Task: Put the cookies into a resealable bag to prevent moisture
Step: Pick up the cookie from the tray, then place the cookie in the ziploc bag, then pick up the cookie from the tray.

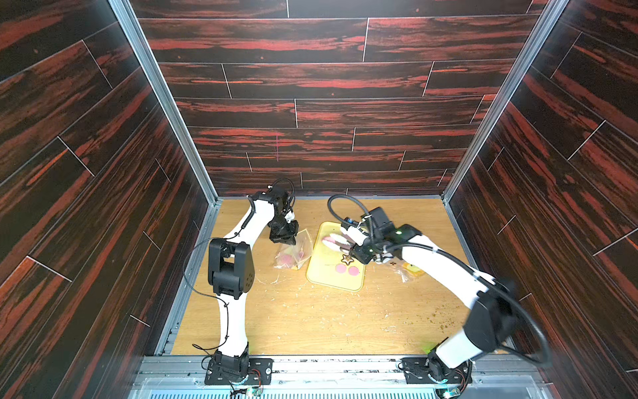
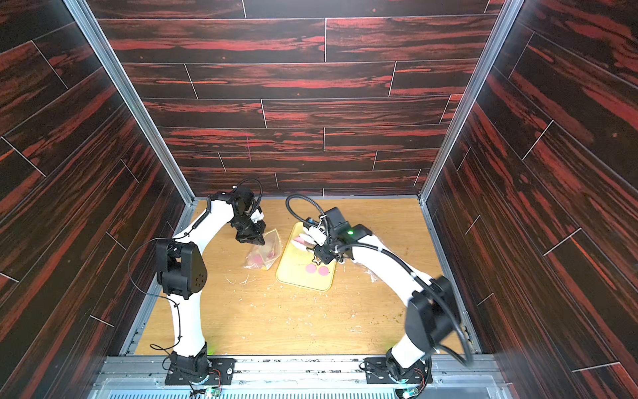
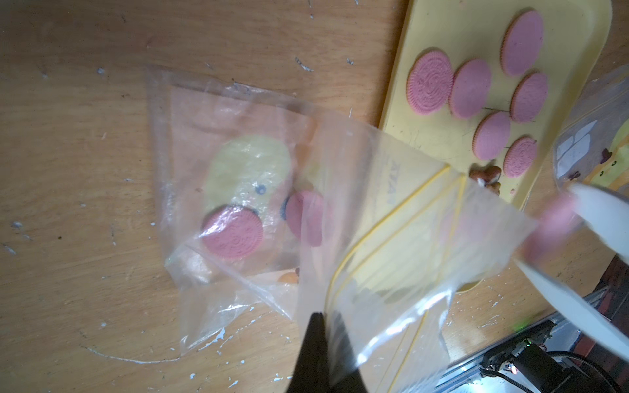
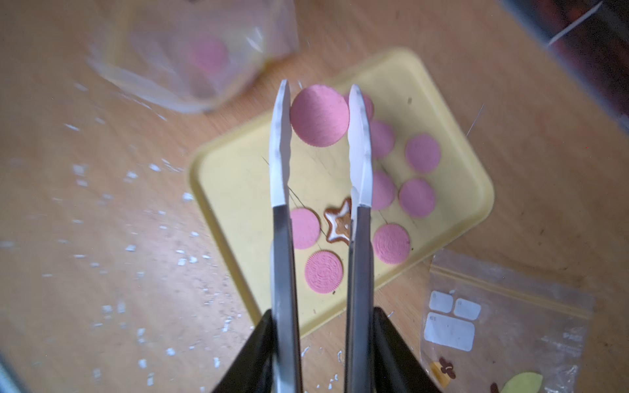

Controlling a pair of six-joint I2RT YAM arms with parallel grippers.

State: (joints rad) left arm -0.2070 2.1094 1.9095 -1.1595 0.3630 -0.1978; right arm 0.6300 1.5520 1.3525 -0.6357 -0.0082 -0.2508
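The clear resealable bag [image 3: 238,153] lies on the wooden table with two pink cookies [image 3: 233,233] inside. My left gripper [image 3: 321,316] is shut on the bag's mouth edge and holds it raised. My right gripper [image 4: 323,316] is shut on a pair of tongs [image 4: 280,153]. The tongs' white tips pinch one pink cookie [image 4: 320,115] above the yellow tray [image 4: 231,177], between tray and bag. Several pink cookies [image 4: 422,153] and the brown star cookie [image 4: 338,223] lie on the tray. In both top views the bag [image 1: 293,254] [image 2: 264,254] sits left of the tray [image 1: 321,273] [image 2: 293,276].
A second clear bag [image 4: 503,326] with white label squares lies on the table right of the tray, under my right arm [image 1: 445,273]. White crumbs are scattered over the tabletop [image 1: 310,317]. Dark wood-pattern walls close in the table on three sides.
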